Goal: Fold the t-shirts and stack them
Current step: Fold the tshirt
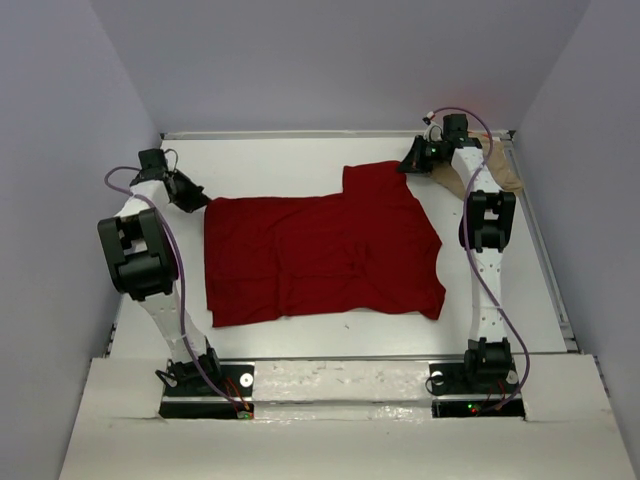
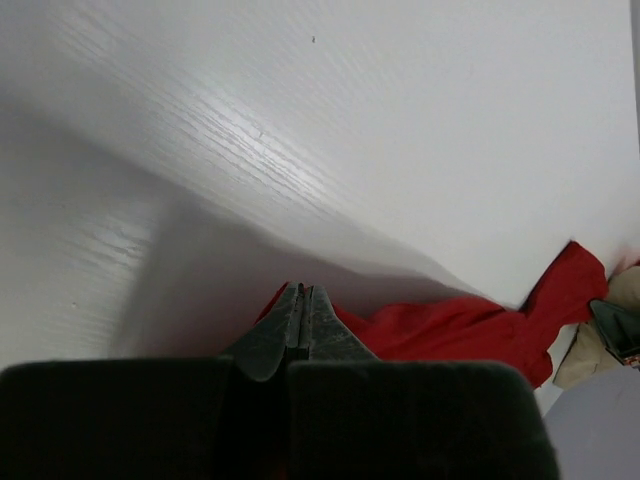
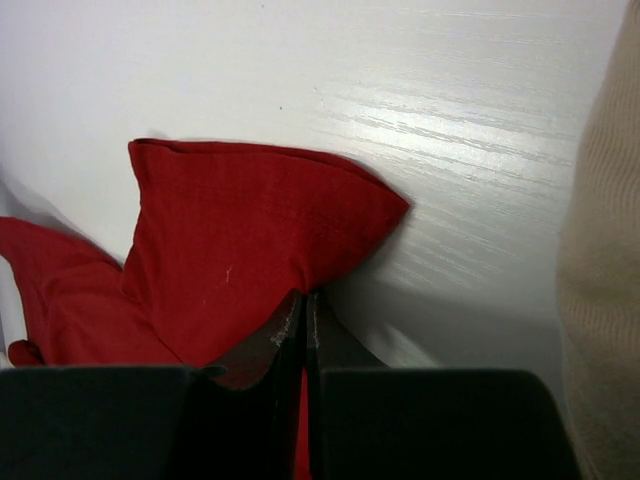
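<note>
Nothing readable is turning up in any of the three views. The dark red t-shirt and the tan t-shirt are both showing plain cloth with no print, tag or brand. The bench is showing bare white, and any marks on the arms are coming through too small to read.
</note>
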